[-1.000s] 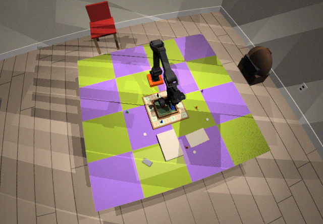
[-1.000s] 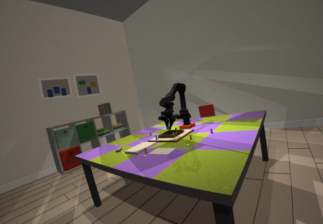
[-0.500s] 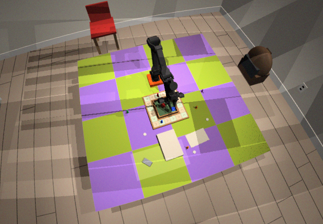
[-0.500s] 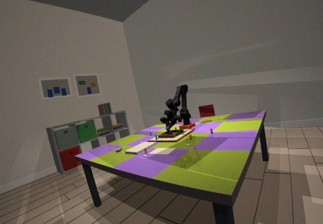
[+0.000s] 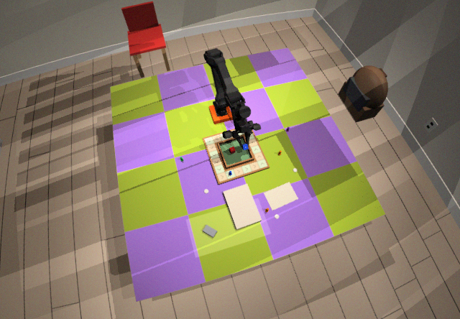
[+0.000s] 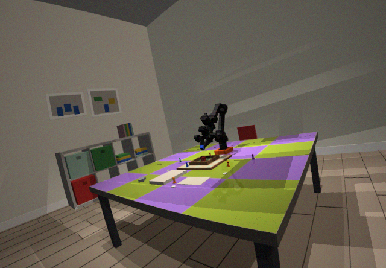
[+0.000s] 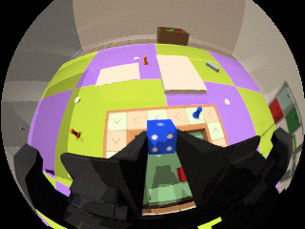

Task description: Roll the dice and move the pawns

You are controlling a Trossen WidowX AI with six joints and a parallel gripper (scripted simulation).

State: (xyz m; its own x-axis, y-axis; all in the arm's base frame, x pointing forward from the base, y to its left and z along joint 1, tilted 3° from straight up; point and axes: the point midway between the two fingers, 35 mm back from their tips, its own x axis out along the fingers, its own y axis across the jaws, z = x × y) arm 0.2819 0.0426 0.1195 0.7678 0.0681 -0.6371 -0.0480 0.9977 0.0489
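Note:
My gripper (image 5: 245, 145) (image 6: 202, 146) (image 7: 160, 134) is shut on the blue die (image 5: 245, 146) (image 6: 202, 148) (image 7: 161, 137), held above the tray (image 5: 239, 164) (image 6: 199, 162). In the wrist view one side of this die shows four white pips. The red die (image 5: 232, 149) (image 6: 203, 158) (image 7: 182, 174) lies in the tray; its number is unreadable. The blue pawn (image 5: 230, 173) (image 6: 187, 164) (image 7: 197, 113) stands on the board (image 5: 242, 169) (image 7: 138, 119), on the side away from the arm's base. The red pawn (image 6: 210, 153) shows small behind the tray; the arm hides it in the top view.
Beyond the board lie a thick cream slab (image 5: 242, 206) (image 7: 181, 73), a cream card (image 5: 281, 195) and a grey block (image 5: 210, 230). Orange pawns (image 5: 279, 153) (image 5: 267, 210), a green pawn (image 5: 182, 159), a purple pawn (image 5: 287, 128) and white discs (image 5: 205, 191) (image 5: 295, 169) stand or lie around.

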